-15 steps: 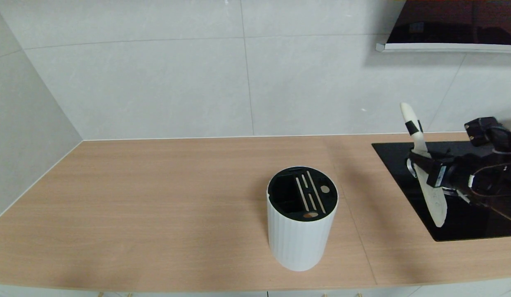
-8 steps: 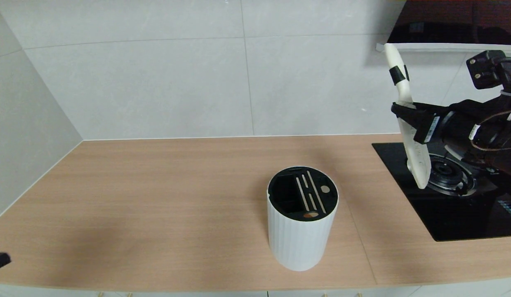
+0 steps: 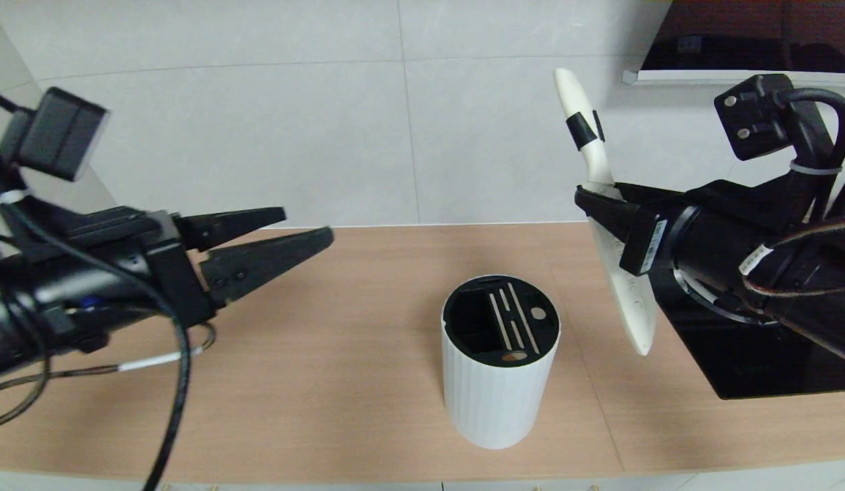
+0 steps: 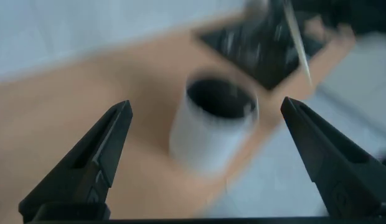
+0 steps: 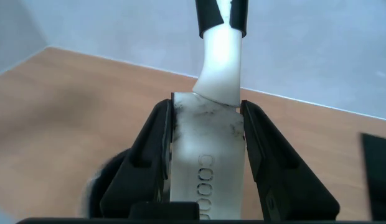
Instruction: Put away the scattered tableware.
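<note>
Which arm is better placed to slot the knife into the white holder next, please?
Right. The right end effector grips the knife, blade pointing down, close beside the holder; the left end effector is open and empty, farther off.

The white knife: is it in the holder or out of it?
Out. The right hand holds the knife in the air, blade down, beside the white holder and clear of its slotted top.

Nothing legible: faint marks on the knife blade (image 5: pixel 207 177) (plus a tiny label (image 3: pixel 651 240) on the right pincer (image 3: pixel 596 204)).
</note>
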{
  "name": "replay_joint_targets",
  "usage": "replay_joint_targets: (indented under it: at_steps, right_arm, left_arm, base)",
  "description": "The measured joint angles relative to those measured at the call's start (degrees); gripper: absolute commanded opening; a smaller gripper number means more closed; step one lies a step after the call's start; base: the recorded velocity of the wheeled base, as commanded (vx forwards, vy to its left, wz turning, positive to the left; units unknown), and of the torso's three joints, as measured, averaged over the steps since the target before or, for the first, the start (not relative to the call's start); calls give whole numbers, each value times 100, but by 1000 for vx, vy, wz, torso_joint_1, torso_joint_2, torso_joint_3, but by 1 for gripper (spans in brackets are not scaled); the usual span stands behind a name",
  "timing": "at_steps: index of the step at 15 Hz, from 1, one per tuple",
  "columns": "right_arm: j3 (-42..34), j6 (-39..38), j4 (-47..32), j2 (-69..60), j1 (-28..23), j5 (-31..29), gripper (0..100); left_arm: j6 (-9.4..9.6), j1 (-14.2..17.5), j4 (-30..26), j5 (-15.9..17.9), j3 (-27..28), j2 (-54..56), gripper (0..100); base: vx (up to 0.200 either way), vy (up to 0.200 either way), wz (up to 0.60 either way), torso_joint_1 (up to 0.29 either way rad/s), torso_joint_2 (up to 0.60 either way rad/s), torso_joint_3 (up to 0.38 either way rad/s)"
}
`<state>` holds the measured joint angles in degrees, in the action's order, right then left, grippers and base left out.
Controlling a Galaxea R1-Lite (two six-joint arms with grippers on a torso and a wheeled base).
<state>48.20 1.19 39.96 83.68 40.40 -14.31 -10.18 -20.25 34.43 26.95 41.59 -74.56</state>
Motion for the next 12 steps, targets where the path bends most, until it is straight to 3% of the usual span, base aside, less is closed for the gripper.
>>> replay_joint_targets:
  at_steps: [2,3,4,7,10,12]
  right_arm:
    - [-39,0,-249,-90,315,-104,0]
    - [-41,-5,-323,-121,456,-150,0]
    - [-57,-20,-427,-143,625,-183,0]
    - [-99,-40,-439,-104,984,-202,0]
    - [-134,-46,-413,-27,1279,-202,0]
    - [-162,-49,-406,67,1398,-205,0]
  left_arm:
    - [-1306,-583,1022,-328,24,-599,100]
    - [-1787,-814,1342,-473,-52,-735,100]
    - [-2039,-1012,1635,-556,-152,-863,100]
    - [-2228,-1351,2352,-624,-277,-1229,100]
    - [-2238,-1679,2466,-640,-271,-1390,100]
    - [-2249,-1908,2831,-657,-257,-1552,100]
  base:
    - [0,0,0,0,0,0]
    - [0,0,0,0,0,0]
    - [0,0,0,0,0,0]
    - [0,0,0,0,0,0]
    - [0,0,0,0,0,0]
    - [0,0,0,0,0,0]
